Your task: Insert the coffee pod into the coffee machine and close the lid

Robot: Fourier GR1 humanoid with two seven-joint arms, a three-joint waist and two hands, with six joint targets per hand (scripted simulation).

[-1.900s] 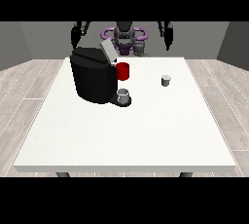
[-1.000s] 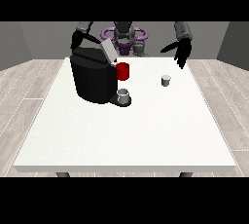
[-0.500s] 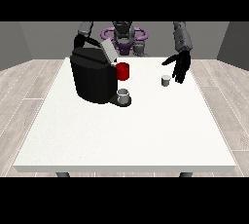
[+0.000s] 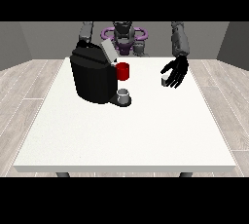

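Observation:
The black coffee machine point(image 4: 93, 78) stands at the table's back left, its grey lid point(image 4: 108, 51) tilted up and open. A red part point(image 4: 123, 71) sticks out of its front, above a small grey cup point(image 4: 124, 95) on its base. The small grey coffee pod point(image 4: 165, 81) rests on the table right of the machine. The hand at the view's right point(image 4: 176, 70) hangs just over and beside the pod with its fingers spread and relaxed, not closed on it. The hand at the view's left point(image 4: 82, 44) is mostly hidden behind the machine's top.
The white table point(image 4: 126, 135) stretches wide towards the camera in front of the machine and the pod. The robot's purple and grey torso point(image 4: 124, 37) stands behind the far edge.
The hand at the view's right has come down from shoulder height to the pod. The arm at the view's left has stayed behind the machine.

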